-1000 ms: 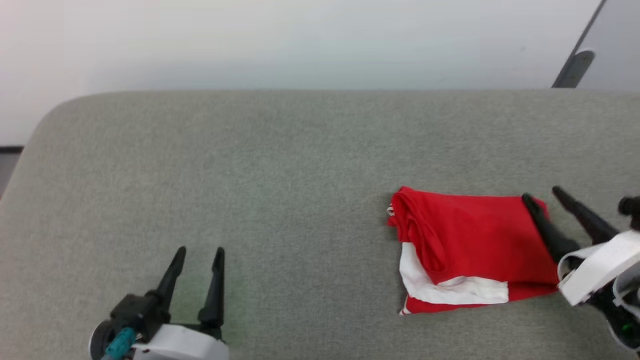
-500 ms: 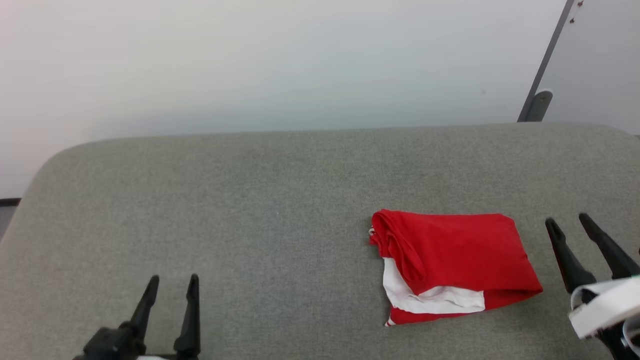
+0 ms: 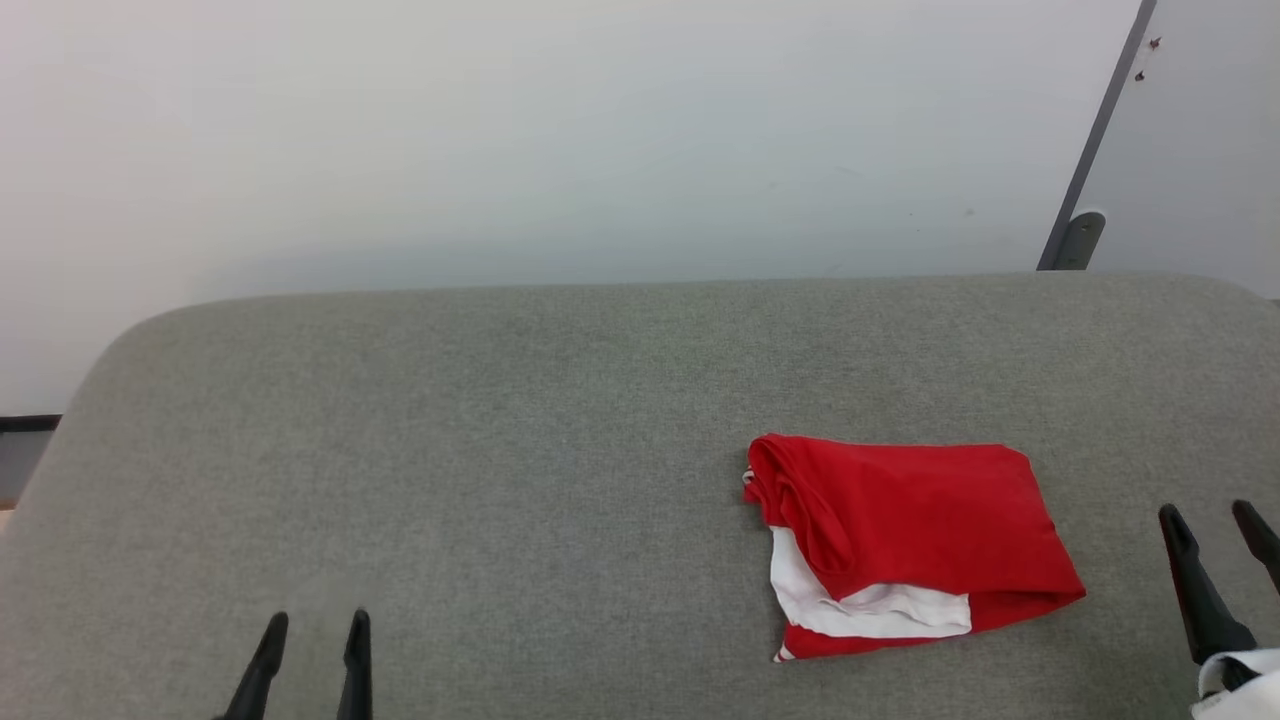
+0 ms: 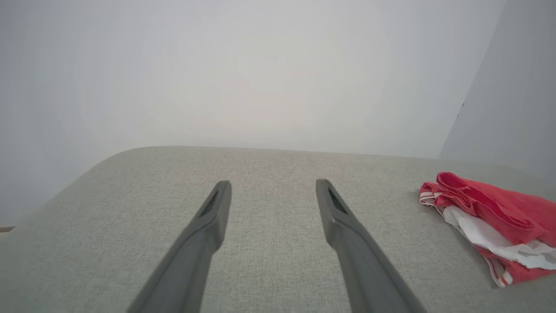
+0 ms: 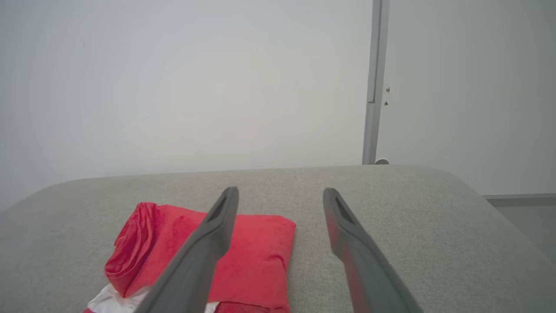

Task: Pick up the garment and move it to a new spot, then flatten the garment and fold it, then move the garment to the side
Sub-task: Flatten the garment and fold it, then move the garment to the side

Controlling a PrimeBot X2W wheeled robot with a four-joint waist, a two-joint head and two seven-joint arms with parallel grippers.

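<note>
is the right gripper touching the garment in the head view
No, the right gripper stands open beside the folded garment, with a strip of bare grey cushion between them.

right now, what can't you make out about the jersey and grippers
the garment: any lettering is folded out of sight, head view
its right end: cut off by the left wrist view's right edge
its near edge: behind a finger, right wrist view
left gripper and right gripper: bases cut off by head view's bottom edge
</note>
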